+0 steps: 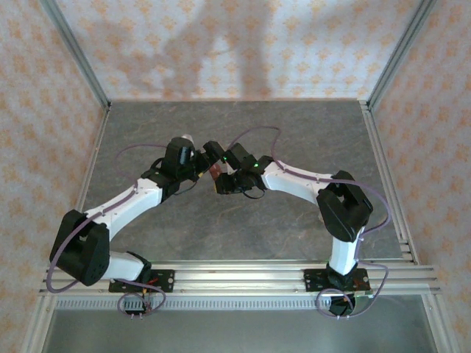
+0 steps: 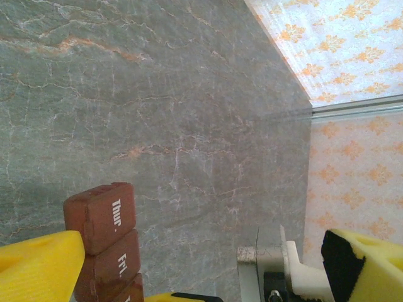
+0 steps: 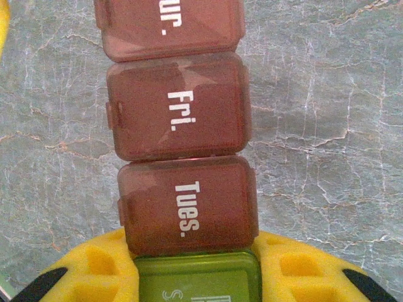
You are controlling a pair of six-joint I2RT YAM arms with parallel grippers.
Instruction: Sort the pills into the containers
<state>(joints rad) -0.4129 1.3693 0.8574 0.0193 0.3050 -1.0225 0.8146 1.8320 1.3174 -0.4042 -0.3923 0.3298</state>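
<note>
The left gripper hangs over the middle of the grey stone-patterned table, jaws spread wide and holding nothing. In its wrist view one yellow finger sits at the lower left and the other at the lower right. The containers rise just beside the left-hand finger; whether they touch it I cannot tell.

From above, the containers show as a small reddish strip between the two grippers, near the table's centre.

To the right, the right gripper is clamped on the strip's green end compartment, a yellow finger on each side. The reddish-brown compartments marked Tues., Fri. and Thur. extend away from it in a line.
</note>
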